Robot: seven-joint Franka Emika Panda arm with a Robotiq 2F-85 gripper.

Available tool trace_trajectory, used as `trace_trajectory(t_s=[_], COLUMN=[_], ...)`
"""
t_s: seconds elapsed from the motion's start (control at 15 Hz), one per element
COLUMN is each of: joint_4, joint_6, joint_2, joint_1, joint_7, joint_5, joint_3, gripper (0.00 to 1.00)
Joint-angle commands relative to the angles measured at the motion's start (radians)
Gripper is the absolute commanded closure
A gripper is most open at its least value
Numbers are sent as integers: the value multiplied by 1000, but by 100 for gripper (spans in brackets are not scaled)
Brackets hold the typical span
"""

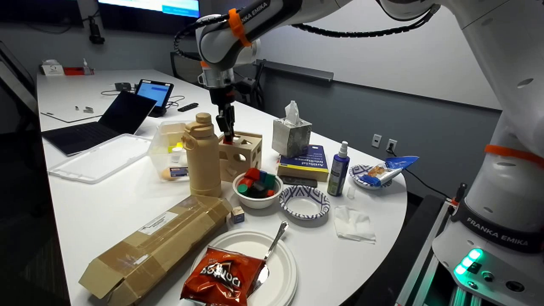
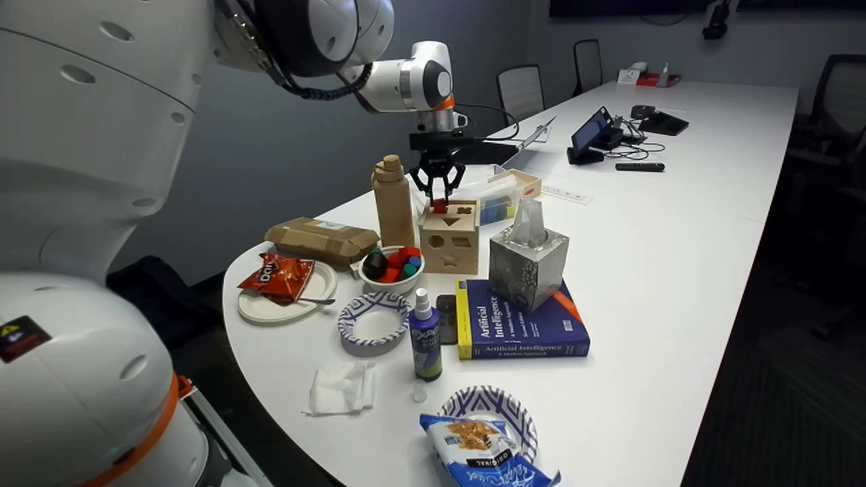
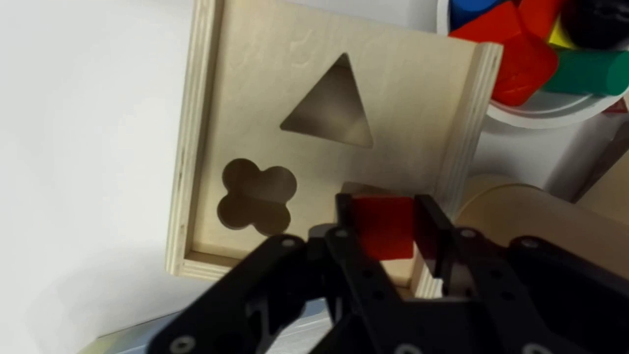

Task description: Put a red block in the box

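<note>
One red block (image 3: 384, 235), underside hidden, was clamped by the end effector (image 3: 385, 207) at the top of the box (image 3: 410, 83).

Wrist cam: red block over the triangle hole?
No, the wrist view shows the triangle hole fully uncovered and the red block, held in the gripper, apart from it.

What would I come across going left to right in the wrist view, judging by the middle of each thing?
Left rim of the wooden box, clover-shaped hole, triangular hole, red block held in the gripper, white bowl.
</note>
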Motion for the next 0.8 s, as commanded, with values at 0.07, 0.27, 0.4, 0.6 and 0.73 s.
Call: trace_trajectory(t_s=[0.07, 0.27, 0.4, 0.6, 0.73], joint_4=[25, 25, 27, 20, 9], joint_6=[-27, -27, -30, -26, -25], joint_2=[16, 15, 10, -11, -39], joint_1=[30, 34, 24, 15, 9], joint_7=[71, 95, 92, 95, 96], joint_5=[-16, -14, 4, 11, 12], joint_3=[-24, -29, -22, -23, -25], gripper=[91, 39, 25, 2, 0])
